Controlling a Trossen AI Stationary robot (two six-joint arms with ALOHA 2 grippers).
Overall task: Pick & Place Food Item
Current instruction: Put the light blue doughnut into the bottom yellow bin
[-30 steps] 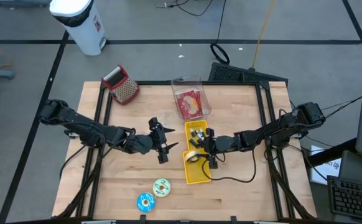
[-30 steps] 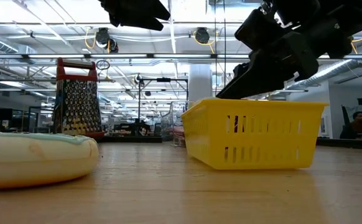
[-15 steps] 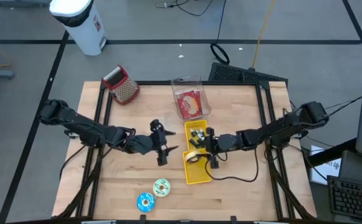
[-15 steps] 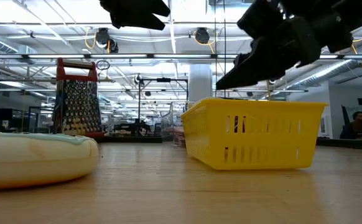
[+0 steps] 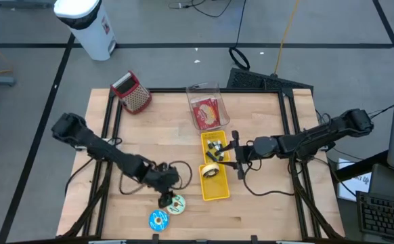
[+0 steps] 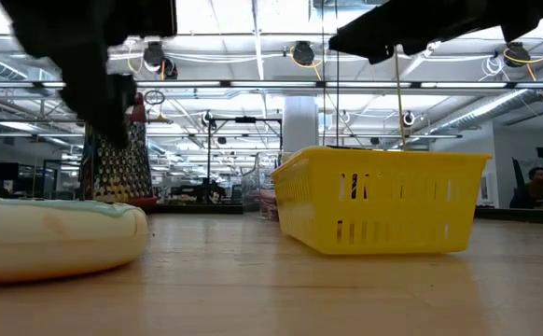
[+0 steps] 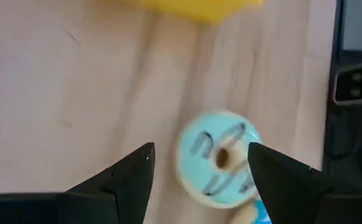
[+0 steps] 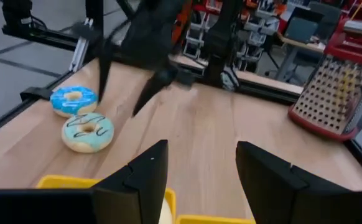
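A donut with pale blue icing and dark stripes [image 5: 177,204] lies flat on the wooden table near its front edge, and a blue donut [image 5: 158,219] lies beside it. My left gripper [image 5: 166,198] hangs open over the striped donut [image 7: 220,158], pointing steeply down, with a finger on either side and clear of it. Right of centre stands the yellow basket [image 5: 219,192] with a roll of tape [image 5: 210,171] inside. My right gripper [image 5: 237,154] is open and empty, level, above the basket's right side.
A clear tub holding a red packet [image 5: 206,108] stands behind the basket. A metal grater [image 5: 133,93] is at the far left corner. Black frame rails [image 5: 109,122] run along both table sides. Bare wood lies between the arms [image 5: 183,146].
My left gripper has gone from the table's middle toward the near edge and down, tipping from level to steeply downward, and now hangs over the striped donut. My right gripper has risen out of the basket. Both stayed open.
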